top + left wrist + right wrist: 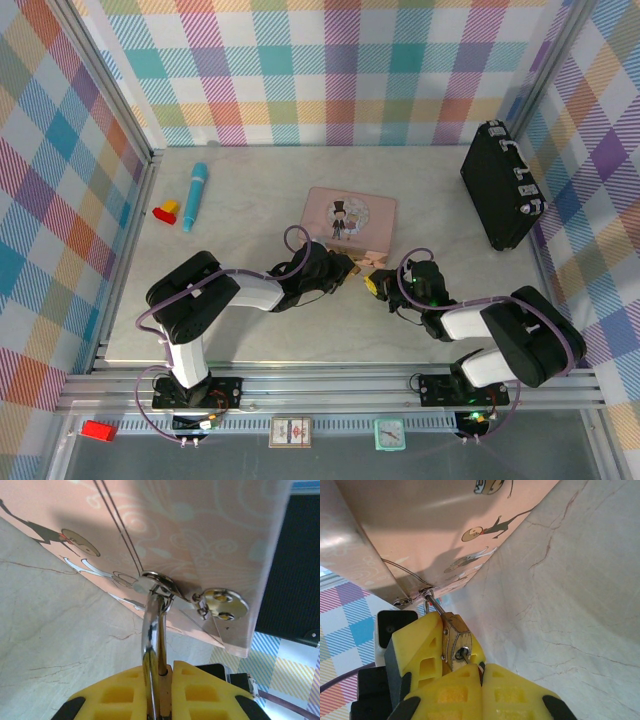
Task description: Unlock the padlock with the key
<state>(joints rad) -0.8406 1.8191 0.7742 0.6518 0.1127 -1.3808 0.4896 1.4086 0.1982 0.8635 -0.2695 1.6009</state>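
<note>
front rail: small red block (98,430), patterned card (291,432) and little teal clock (390,434), lined up below the arm bases.
left arm (200,300): up from the near-left base, folded sharply at the elbow, forearm low over the table and reaching right toward the middle.
right arm (510,335): up from the near-right base, folded the same way, forearm reaching left, almost nose to nose with the other wrist.
left gripper (159,672): yellow fingers (112,697) drawn in and clamped on the tiny brass-tan metal padlock (454,639), one on each side.
right gripper (481,675): yellow fingers (515,695) pressed together, pinching the tiny thin dark grey metal key (465,655) by its hidden head, aimed at the lock's underside.
padlock: between the two grippers, just at the near-right corner of the tin, thin shackle threaded through the silver hasp ring (155,582); latched or sprung, cannot tell.
key: shaft seated in the keyhole on the padlock's bottom face.
pink rectangular tin (350,215): mid-table, just beyond the grippers, printed with a cartoon figure.
blue pen-like tube (194,195): far left, with the yellow-and-red blocks (165,211) just beside it.
black hard case (500,185): far right, near the plaid wall.
</note>
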